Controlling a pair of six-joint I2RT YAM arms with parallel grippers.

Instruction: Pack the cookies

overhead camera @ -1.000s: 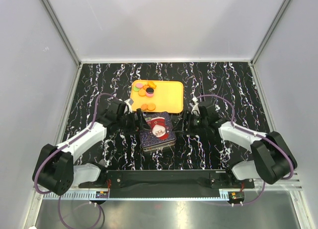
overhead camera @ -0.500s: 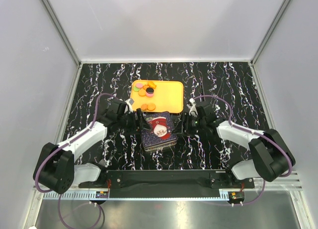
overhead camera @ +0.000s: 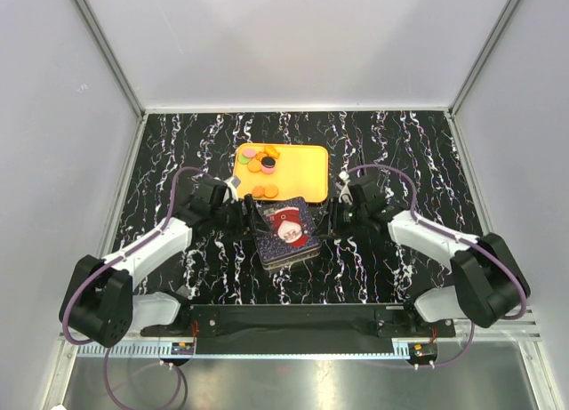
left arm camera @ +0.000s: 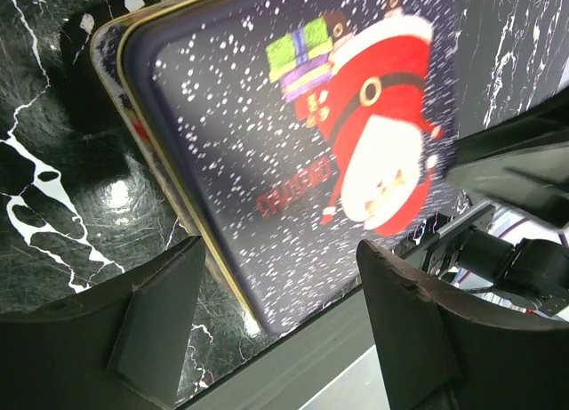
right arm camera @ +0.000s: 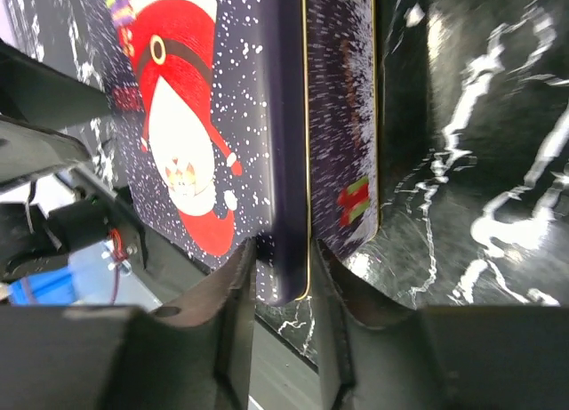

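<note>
Lid [overhead camera: 286, 225] sits between both grippers, cookies [overhead camera: 260, 164] just past them

So the right gripper [right arm camera: 283, 250] is pinched tight on the rim on its own side, and the lid still sits closed on the tin base [right arm camera: 342, 116]. The left gripper [left arm camera: 280, 250] has its fingers spread wide with the opposite rim in the gap, not gripping it. The cookies lie on the orange tray [overhead camera: 307, 174] straight beyond the fingertips, closer to the left gripper, so I'd guess that arm picks once the tin's open.

One orange tray [overhead camera: 302, 174], one Santa tin [overhead camera: 284, 234], roughly nine cookies [overhead camera: 260, 162].
</note>
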